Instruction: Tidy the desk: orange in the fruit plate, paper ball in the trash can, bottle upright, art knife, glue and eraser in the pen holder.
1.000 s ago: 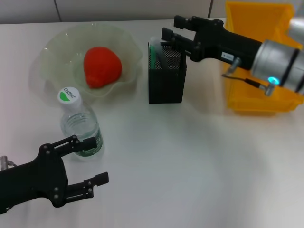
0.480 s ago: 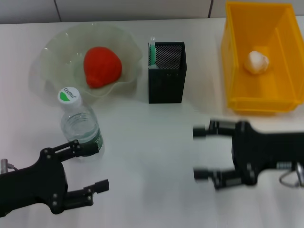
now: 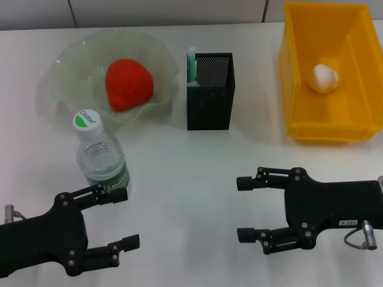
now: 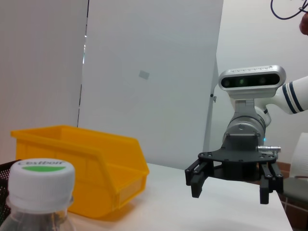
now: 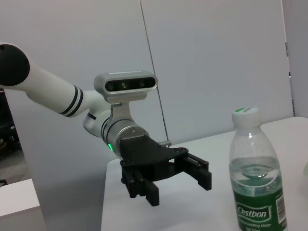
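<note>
Standing surface: white desk (image 3: pixel 197 173) carrying everything listed below.
Trash can: large bright yellow rectangular plastic bin (image 3: pixel 299 89) at the far right, also visible in the left wrist view (image 4: pixel 91 159).
Fruit plate: wide pale-green translucent glass bowl with a wavy rim (image 3: pixel 66 66) at the far left.
Right gripper: black right gripper (image 3: pixel 248 209) over bare desk at the near right, jaws spread wide with nothing between them; the left wrist view shows it too (image 4: pixel 230 185).
Left gripper: black left gripper (image 3: pixel 122 218) at the near left, jaws wide apart and holding nothing, one fingertip just beside the bottle's base; the right wrist view shows it as well (image 5: pixel 166 185).
Pen holder: black metal-mesh square cup (image 3: pixel 209 98) at the far centre, between bowl and bin, a green-and-white item standing at its left inner edge.
Bottle: clear plastic water bottle with dark green label and white-and-green cap (image 3: pixel 102 161), upright, near side of the bowl.
Orange: roundish red-orange fruit (image 3: pixel 127 84) lying in the bowl.
Paper ball: small crumpled white paper ball (image 3: pixel 324 78) lying inside the bin.
</note>
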Robot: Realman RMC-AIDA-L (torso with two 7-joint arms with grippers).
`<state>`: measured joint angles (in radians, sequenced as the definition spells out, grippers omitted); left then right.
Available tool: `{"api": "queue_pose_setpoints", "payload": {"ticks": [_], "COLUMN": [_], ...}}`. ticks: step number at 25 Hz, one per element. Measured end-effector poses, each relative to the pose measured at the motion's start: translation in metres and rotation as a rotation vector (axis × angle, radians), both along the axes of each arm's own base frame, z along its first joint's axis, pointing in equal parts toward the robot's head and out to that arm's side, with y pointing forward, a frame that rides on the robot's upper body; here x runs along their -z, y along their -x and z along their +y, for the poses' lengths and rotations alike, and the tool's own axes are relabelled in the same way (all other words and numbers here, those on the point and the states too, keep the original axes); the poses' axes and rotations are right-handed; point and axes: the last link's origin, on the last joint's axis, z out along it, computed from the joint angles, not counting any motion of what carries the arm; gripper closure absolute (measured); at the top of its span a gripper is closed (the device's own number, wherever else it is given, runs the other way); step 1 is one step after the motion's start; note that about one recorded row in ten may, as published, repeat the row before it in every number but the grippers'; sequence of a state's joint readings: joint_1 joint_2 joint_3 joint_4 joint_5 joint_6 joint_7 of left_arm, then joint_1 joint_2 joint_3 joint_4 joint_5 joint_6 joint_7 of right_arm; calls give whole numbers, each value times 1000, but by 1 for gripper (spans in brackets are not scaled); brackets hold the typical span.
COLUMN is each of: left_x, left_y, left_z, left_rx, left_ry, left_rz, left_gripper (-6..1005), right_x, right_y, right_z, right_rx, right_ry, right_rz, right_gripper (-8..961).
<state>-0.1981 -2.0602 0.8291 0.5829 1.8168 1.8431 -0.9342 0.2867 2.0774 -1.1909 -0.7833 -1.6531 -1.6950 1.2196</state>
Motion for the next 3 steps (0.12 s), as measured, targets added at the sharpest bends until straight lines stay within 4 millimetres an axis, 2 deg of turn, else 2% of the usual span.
{"api": "queue_pose_setpoints", "payload": {"ticks": [3], "left_x": [0], "left_y": [0], "left_z": [-1], "left_rx": [-3], "left_ry": [0], "left_rz": [-1], "left_gripper": [216], "right_x": [-1], "right_y": [0], "right_z": [1], "right_rx": [3], "right_ry": [-6], "right_rz": [4], "right_gripper": [113]}}
